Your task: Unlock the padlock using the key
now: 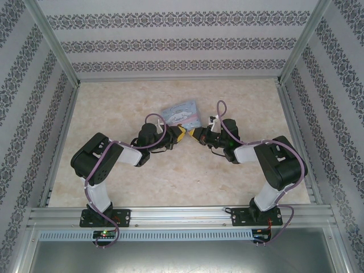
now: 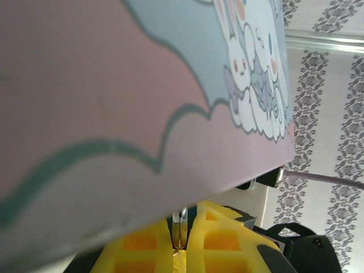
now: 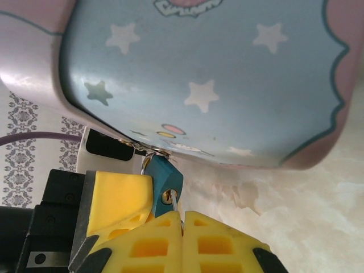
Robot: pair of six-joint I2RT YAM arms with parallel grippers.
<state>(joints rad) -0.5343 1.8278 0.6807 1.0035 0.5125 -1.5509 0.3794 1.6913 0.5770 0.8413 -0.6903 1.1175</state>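
Clamps the right tool tight on the key, yellow fingers pressed flat together with only a thin sliver of bright shaft poking up out of the seam. Meets the keyhole in the end face of the padlock with that sliver, tip at or just inside the opening; cannot tell how deep. Holds the padlock from the other side with the left tool, likewise closed, one yellow finger seen from the right wrist lying against the teal body, and from the left wrist a narrow strip of bright metal pinched between both pads. Hangs the padlock directly under the tin box, teal body tilted, thin shackle looped through a small metal fitting on the lower edge of the tin box, touching it. Brings both tools nose to nose just below the tin box in the overhead view, left one to the lower left of it, right one to the lower right, nearly touching each other. Shows the tin box, light blue with white stars, pink scalloped border and cartoon rabbits, over the pale marbled counter, contact with it not clear. Trails a purple cable off to the left of the tin box, past patterned wallpaper on the enclosure walls beyond the tin box.
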